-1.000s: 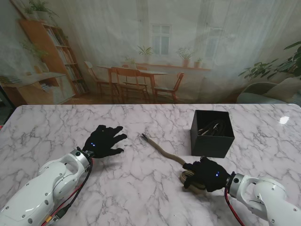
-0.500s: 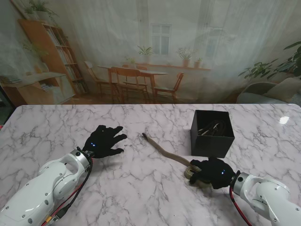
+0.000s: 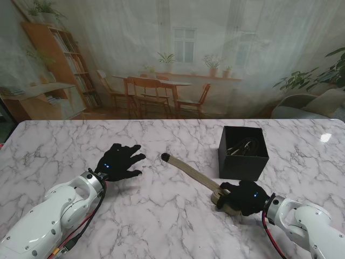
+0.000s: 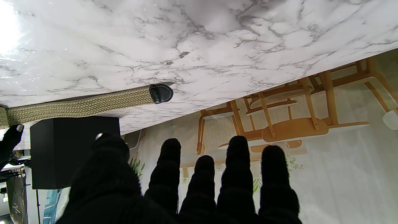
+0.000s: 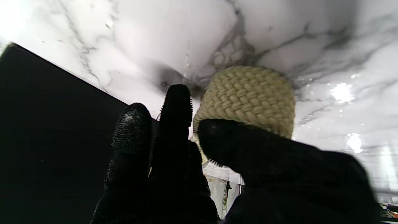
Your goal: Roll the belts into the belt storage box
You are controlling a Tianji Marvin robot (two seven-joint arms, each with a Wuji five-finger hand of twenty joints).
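A tan woven belt [image 3: 190, 174] lies straight on the marble, its dark leather tip [image 3: 165, 156] pointing toward my left hand. Its near end is wound into a small roll [image 5: 245, 96], and my right hand [image 3: 243, 196] is part open on that roll close to the front of the black storage box [image 3: 242, 152]. Inside the box I make out another dark belt. My left hand [image 3: 118, 162] is held open above the table, fingers spread, well to the left of the belt tip [image 4: 160, 93]. The left wrist view shows the belt [image 4: 80, 104] running past the box [image 4: 73, 149].
White marble table [image 3: 161, 216] stretches all round. The box stands to the right of centre, just beyond my right hand. A printed backdrop of a room rises behind the table's far edge.
My right hand moved right and slightly farther away with the roll. The belt has pulled straight and turned flat, its tip shifting a little.
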